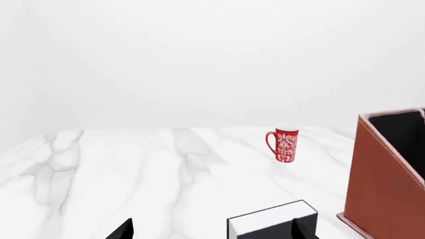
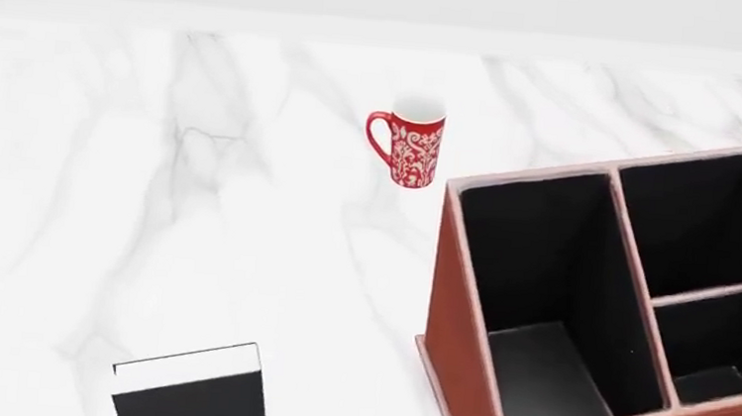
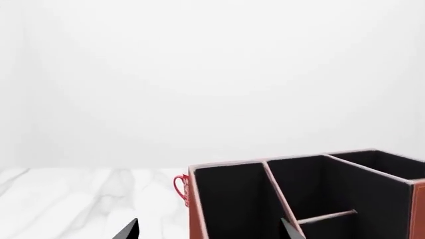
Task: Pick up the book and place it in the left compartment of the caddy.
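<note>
The book (image 2: 190, 393) stands upright on the white marble worktop (image 2: 106, 207), near the front edge and well left of the caddy (image 2: 450, 304), whose long left compartment (image 2: 543, 291) gapes black beside two smaller sections. A red patterned mug (image 2: 406, 149) stands upright behind them. Both left gripper (image 1: 212, 230) and right gripper (image 3: 209, 230) show only dark tips set wide apart, jaws open, gripping nothing.
</note>
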Controlling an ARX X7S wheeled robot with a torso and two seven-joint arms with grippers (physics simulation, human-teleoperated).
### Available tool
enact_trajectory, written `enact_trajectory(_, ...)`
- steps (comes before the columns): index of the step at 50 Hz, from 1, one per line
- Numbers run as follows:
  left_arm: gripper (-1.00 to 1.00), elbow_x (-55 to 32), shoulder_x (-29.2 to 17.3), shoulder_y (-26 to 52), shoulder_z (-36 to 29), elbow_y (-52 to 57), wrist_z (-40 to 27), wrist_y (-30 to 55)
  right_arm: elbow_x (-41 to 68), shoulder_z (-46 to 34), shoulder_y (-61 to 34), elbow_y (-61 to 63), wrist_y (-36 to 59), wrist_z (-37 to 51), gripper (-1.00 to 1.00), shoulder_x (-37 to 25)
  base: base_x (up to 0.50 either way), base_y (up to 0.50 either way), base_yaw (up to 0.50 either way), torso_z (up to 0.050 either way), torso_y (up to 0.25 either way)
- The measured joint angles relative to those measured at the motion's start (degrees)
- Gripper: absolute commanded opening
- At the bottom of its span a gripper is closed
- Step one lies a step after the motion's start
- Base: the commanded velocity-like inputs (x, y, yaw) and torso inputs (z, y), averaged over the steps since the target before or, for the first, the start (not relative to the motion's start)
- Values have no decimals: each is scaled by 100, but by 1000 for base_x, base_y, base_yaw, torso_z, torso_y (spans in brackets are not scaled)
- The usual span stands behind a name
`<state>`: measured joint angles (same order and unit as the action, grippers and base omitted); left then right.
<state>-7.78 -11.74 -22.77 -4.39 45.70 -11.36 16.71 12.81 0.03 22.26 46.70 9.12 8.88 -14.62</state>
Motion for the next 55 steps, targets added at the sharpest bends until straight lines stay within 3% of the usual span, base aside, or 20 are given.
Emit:
enact_trajectory(12, 100, -16, -54, -32, -31, 16, -46, -46, 2, -48, 8, -19, -62, 54, 100, -58, 491, 0, 0, 0, 1)
enact_trajectory(21, 100, -45, -91, -41, -37, 29, -80, -68, -57, -100, -30, -18, 18, 150, 100, -90, 44, 0, 0, 0, 1)
enact_trajectory(34, 100, -349, -212, -9, 206, 147, -129, 96, 1627, 334, -1929, 492, 2172, 560, 100, -927, 0, 0, 0, 0, 0)
enact_trajectory(55, 100, -616, -328, 44, 377, 202, -252, 168, 2549, 11, -3692, 619, 3732, 613, 100, -1666, 0, 0, 0, 0, 0)
